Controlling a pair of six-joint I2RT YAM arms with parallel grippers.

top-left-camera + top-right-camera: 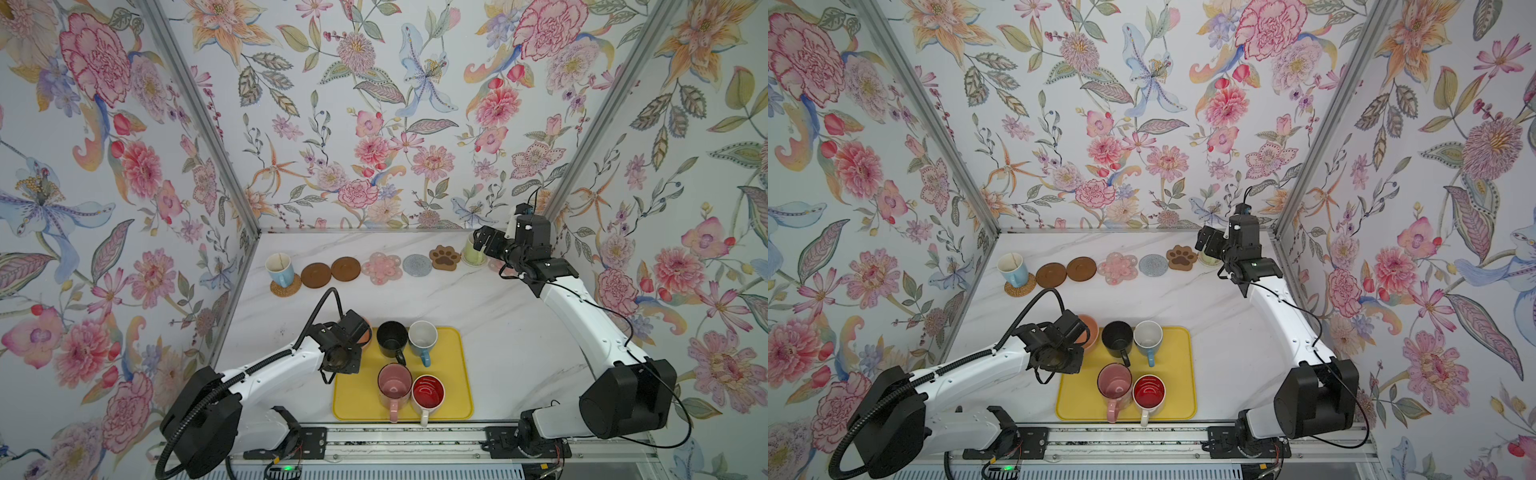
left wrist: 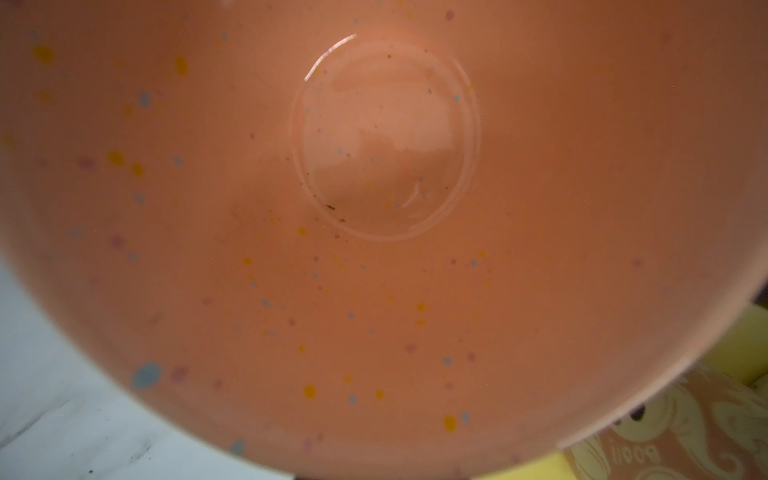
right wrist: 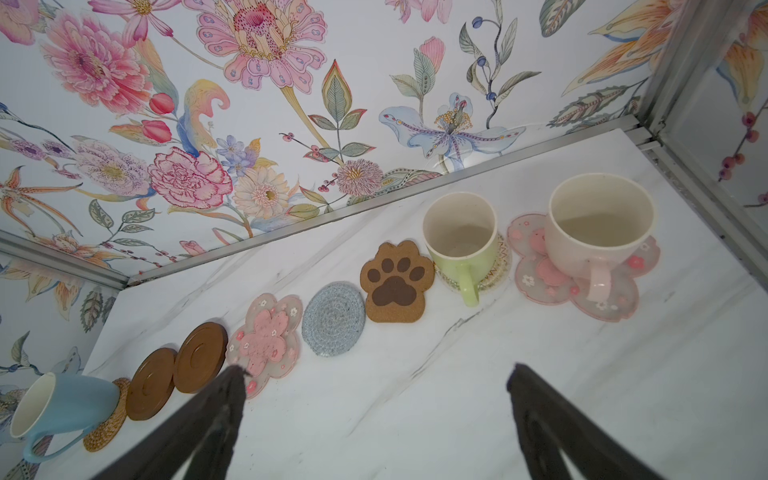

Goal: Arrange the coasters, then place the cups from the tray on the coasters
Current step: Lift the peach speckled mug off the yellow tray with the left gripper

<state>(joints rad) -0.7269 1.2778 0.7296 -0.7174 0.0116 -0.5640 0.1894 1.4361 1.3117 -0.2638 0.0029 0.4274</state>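
A white marble tabletop (image 1: 478,316) is enclosed by floral walls. The peach cup (image 1: 1091,329), wide and speckled inside, is seen at the upper left corner of the yellow tray (image 1: 453,374), low in the frame and just beside the black cup (image 1: 391,338). The left gripper (image 1: 1073,332) is closed narrow on its handle. The right gripper (image 3: 376,376) is held wide apart near the paw coaster (image 1: 444,257). Bare marble is seen between the tray and the coaster row.
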